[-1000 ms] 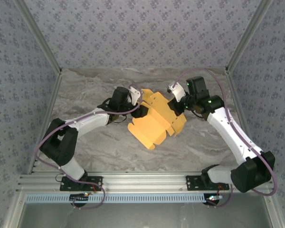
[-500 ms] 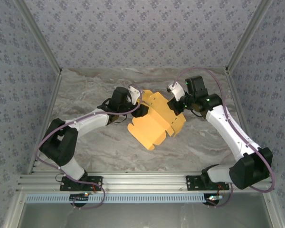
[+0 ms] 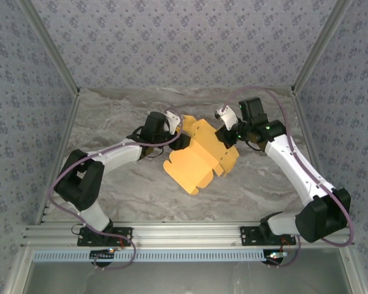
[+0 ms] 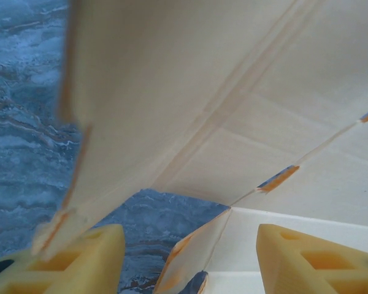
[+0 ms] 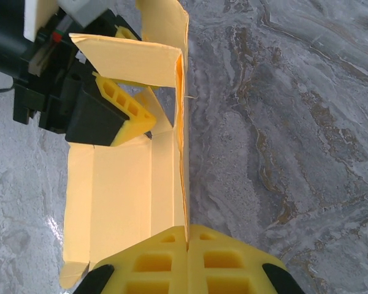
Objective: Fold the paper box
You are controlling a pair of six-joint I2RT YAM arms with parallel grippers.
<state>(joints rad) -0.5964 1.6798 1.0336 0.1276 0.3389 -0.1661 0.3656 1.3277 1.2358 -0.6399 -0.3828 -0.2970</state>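
Note:
The paper box [image 3: 193, 162], a yellow-orange card sheet with some panels raised, lies mid-table between both arms. My right gripper [image 3: 226, 138] is shut on its right upright wall; in the right wrist view the pads [image 5: 165, 257] pinch that thin wall edge [image 5: 183, 153] beside the box floor [image 5: 119, 196]. My left gripper [image 3: 181, 142] is at the box's far left corner, open. In the left wrist view its fingertips [image 4: 80, 260] stand apart, a small flap [image 4: 196, 257] loose between them and a large pale panel [image 4: 233, 92] above. One left finger [image 5: 124, 104] reaches under a folded flap.
The marble tabletop [image 3: 122, 190] is bounded by patterned walls at the back and both sides. An aluminium rail [image 3: 184, 234] with the arm bases runs along the near edge. Purple cables loop beside each arm.
The right arm has shifted slightly left while holding the wall, and the box's near-left corner has slid a little left. The left gripper stays at the far corner.

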